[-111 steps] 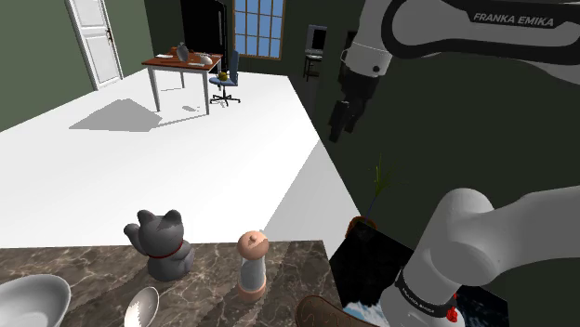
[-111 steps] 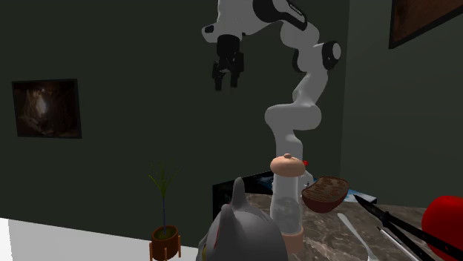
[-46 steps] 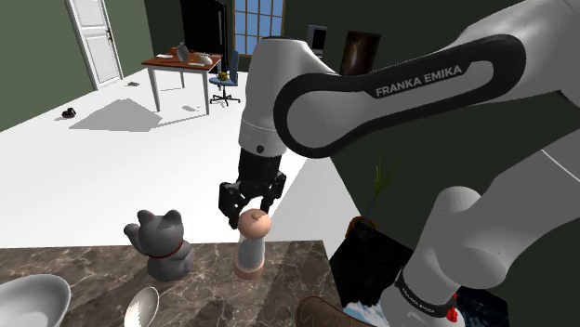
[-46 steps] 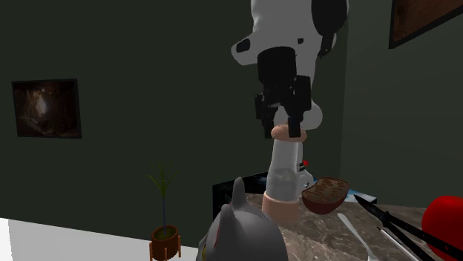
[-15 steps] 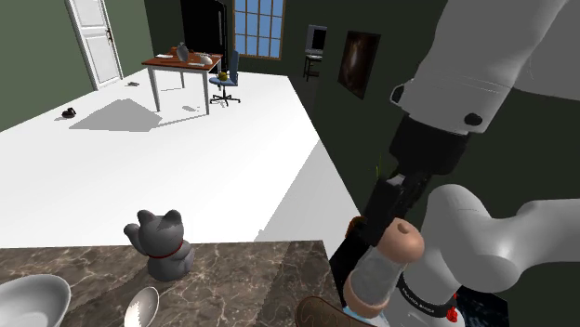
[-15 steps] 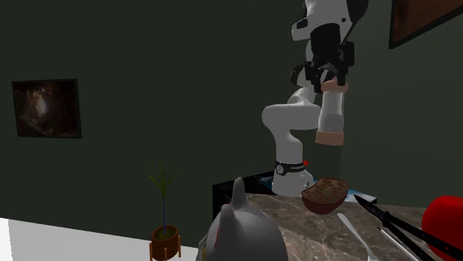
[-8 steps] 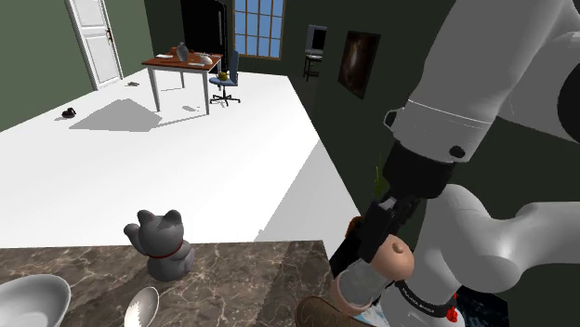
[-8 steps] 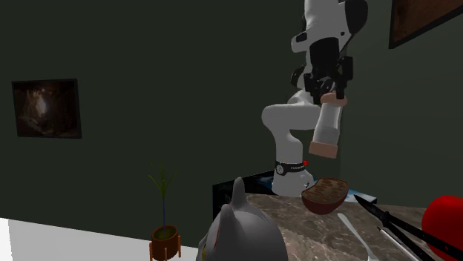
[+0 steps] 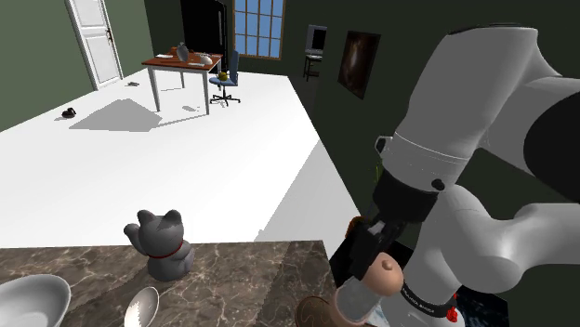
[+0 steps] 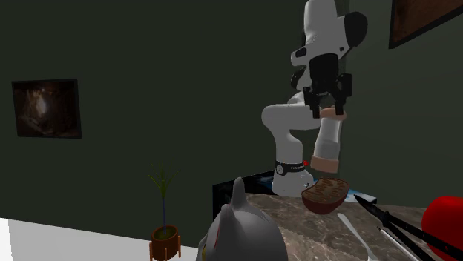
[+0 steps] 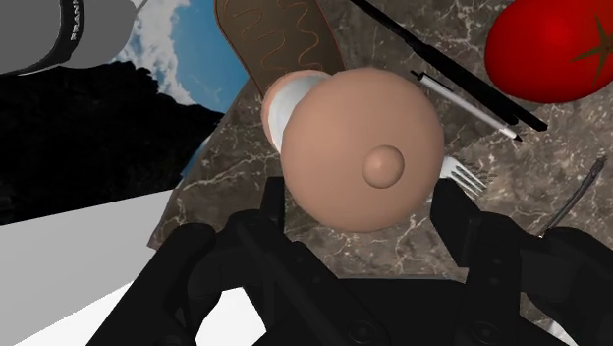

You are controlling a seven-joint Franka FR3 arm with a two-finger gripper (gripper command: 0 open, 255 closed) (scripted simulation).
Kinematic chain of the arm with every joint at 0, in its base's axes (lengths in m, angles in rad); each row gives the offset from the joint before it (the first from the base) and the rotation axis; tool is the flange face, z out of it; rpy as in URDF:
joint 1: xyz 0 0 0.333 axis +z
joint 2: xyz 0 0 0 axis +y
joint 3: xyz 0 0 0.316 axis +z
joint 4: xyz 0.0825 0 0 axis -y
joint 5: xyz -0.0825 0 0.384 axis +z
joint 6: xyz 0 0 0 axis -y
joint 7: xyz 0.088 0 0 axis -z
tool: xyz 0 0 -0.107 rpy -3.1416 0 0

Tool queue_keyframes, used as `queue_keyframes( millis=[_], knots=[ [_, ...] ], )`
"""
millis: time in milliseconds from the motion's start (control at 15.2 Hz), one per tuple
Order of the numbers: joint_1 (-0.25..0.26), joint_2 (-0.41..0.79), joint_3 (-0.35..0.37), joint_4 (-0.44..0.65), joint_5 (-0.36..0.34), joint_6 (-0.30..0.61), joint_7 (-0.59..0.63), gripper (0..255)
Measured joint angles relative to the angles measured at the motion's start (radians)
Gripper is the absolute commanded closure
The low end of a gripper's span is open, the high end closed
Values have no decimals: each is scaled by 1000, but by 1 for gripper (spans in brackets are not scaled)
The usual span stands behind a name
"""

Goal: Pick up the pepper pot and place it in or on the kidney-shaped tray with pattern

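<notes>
The pepper pot (image 10: 326, 141) has a pinkish-tan round knob, a pale body and a tan base. My gripper (image 10: 329, 104) is shut on its top and holds it tilted in the air, its base just above the brown kidney-shaped tray (image 10: 324, 194) with a wavy pattern. In the wrist view the knob (image 11: 363, 147) sits between my fingers (image 11: 265, 211), and the tray (image 11: 280, 44) lies beyond it. In the shoulder view the gripper (image 9: 367, 251) holds the pot (image 9: 364, 290) over the tray (image 9: 316, 312) at the table's near right end.
On the marble table stand a grey cat figurine (image 9: 160, 246), a white bowl (image 9: 28, 302) and a spoon (image 9: 141, 305). A red tomato (image 11: 555, 44), a fork (image 11: 462, 172) and black utensils (image 10: 393, 222) lie beside the tray. The robot's base (image 10: 289, 174) stands behind it.
The gripper has come down with the pepper pot, from well above the table to just over the tray. The grip on the pot has not changed.
</notes>
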Motion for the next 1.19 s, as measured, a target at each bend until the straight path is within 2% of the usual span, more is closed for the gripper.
queue_keyframes(
  millis=[594,1056,1122,1188],
  knots=[
    [32,-26,58,-128,60,99,-11,255],
    [42,-33,69,-144,74,116,-8,255],
    [41,-32,69,-144,73,116,-8,0],
    [41,-32,70,-146,73,115,-8,0]
  ],
)
